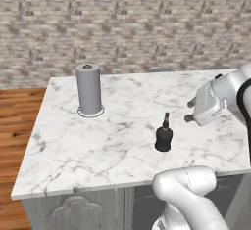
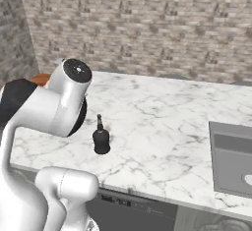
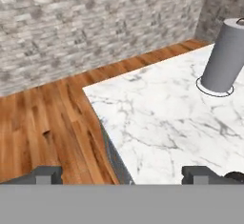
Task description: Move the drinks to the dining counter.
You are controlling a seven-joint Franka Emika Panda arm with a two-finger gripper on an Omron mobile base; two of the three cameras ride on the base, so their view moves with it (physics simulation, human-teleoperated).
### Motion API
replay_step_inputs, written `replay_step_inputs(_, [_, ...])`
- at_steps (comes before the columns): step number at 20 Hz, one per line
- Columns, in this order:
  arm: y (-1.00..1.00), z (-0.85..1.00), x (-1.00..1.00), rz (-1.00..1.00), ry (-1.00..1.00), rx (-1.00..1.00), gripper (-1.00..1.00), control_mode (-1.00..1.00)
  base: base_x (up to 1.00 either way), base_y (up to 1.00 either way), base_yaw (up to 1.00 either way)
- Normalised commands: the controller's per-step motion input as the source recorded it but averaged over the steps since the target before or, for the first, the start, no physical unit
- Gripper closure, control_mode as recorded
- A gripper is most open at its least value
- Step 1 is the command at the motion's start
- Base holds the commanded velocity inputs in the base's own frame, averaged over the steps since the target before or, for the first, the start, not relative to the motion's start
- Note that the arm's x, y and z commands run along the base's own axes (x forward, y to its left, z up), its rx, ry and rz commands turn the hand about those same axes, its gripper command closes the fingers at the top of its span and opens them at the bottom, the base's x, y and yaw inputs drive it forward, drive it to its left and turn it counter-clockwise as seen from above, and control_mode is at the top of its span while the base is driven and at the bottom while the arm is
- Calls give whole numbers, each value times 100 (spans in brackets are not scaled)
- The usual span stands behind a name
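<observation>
Item: squat black bottle [image 1: 163, 137], upright on dining counter [image 1: 117, 146] near its front edge, paper-towel roll [image 1: 88, 88] far left; gripper [image 1: 191, 110] just right, raised, jaws spread, empty; advice: withdraw upward without clipping the neck.

I see the white marble dining counter [image 1: 112, 141] carrying a squat black bottle [image 1: 163, 135] upright near its front edge, a grey paper-towel roll [image 1: 88, 88] standing farther back-left, and an inset sink [image 2: 231, 158].
</observation>
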Motion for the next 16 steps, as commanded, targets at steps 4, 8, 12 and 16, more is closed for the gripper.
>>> replay_step_inputs(4, [83, 0, -65, 39, 0, 5, -100, -100, 0, 0, 0])
replay_step_inputs(8, [19, 0, -14, 32, 0, 17, -100, -100, 0, 0, 0])
replay_step_inputs(12, [-1, -9, 7, -24, 0, 2, -100, -100, 0, 0, 0])
replay_step_inputs(16, [0, -9, 0, -73, -4, 0, -100, -100, 0, 0, 0])
